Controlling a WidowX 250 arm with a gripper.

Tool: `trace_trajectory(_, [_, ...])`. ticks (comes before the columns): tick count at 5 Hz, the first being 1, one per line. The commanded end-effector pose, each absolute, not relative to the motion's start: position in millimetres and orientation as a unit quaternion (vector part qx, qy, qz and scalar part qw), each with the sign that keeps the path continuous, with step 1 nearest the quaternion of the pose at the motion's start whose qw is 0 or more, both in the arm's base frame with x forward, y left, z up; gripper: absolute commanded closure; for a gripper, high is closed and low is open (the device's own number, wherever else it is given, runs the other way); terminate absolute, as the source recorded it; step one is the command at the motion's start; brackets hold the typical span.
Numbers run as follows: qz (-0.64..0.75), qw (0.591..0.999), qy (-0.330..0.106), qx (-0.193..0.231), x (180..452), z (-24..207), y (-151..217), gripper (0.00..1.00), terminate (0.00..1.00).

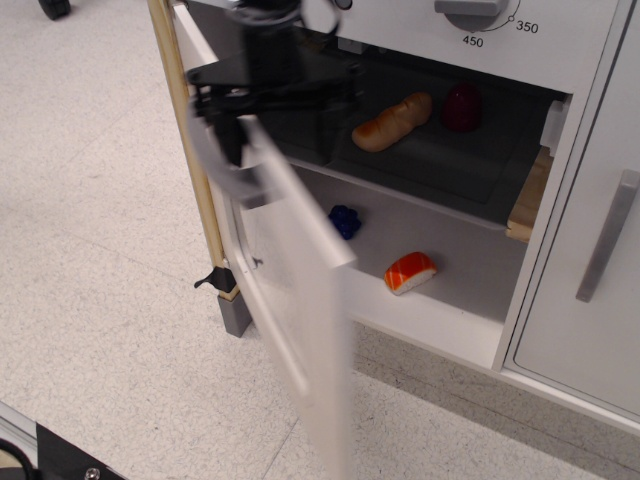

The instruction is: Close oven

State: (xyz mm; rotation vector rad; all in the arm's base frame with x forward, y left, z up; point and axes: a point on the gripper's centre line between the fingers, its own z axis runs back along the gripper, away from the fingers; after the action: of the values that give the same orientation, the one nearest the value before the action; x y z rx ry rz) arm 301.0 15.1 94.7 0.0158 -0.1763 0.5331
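The white toy oven point(560, 60) stands with its door point(300, 280) partly swung in, blurred by motion, its outer face turned toward me. My black gripper point(275, 120) sits at the door's top edge with its fingers spread either side of it, open and holding nothing. The curved grey handle point(215, 165) shows just below the left finger. The grey shelf point(440, 160) carries a bread roll point(392, 121) and a dark red piece point(461, 107). The oven floor holds a blue piece point(345, 221) and an orange-and-white sushi piece point(410, 272). The temperature dial point(472, 8) is at the top.
A narrow white cabinet door point(590, 300) with a straight grey bar handle point(608, 235) stands right of the oven. A wooden side panel point(190, 150) edges the oven's left. Speckled floor point(90, 250) spreads left and in front.
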Motion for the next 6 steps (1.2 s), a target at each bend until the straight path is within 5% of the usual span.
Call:
trace_trajectory(1, [0.257,0.959,-0.118,-0.016,324.0,116.2,-10.3,0.0,0.0])
trace_trajectory(4, [0.144,0.972,-0.174,-0.068,275.7,182.1,5.3,0.0,0.0])
trace_trajectory(6, [0.038,0.993,-0.105,-0.026,248.0,119.4,12.3,0.0,0.0])
